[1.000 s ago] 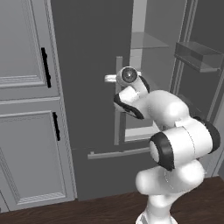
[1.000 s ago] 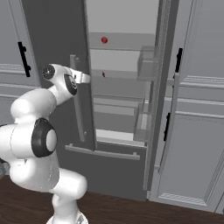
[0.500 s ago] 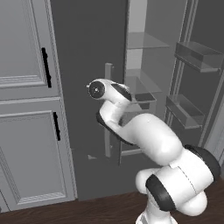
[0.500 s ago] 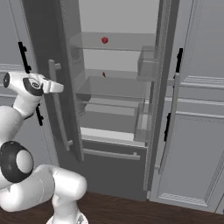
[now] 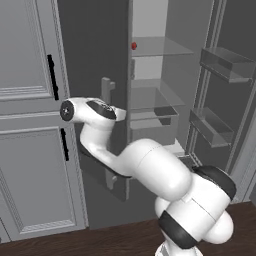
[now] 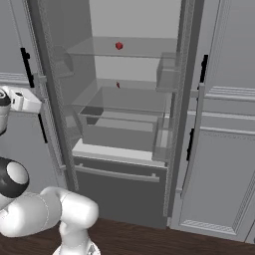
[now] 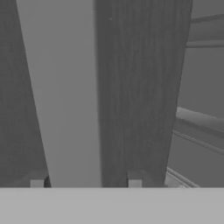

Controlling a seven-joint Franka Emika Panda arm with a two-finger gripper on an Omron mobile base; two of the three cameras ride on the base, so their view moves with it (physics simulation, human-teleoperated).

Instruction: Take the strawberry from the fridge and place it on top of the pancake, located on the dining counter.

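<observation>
The fridge [image 6: 124,164] stands open mid-frame, doors swung wide. At the hand view's bottom, the gripper [image 7: 85,183] straddles the pale bar handle [image 7: 65,96], fingers released either side. The strawberry [image 6: 119,46] sits on the top glass shelf [image 6: 144,49], upper centre.

text: none readable | labels: none — surfaces perhaps too blurred

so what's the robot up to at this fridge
The white arm has its claw at the long pale grey bar handle of the tall dark grey fridge's left door, a fingertip on each side of the bar. Both doors stand open. The tiny bright red strawberry sits on the upper clear glass shelf, not yet reached for. A thin dark red sliver lies one shelf lower.
</observation>
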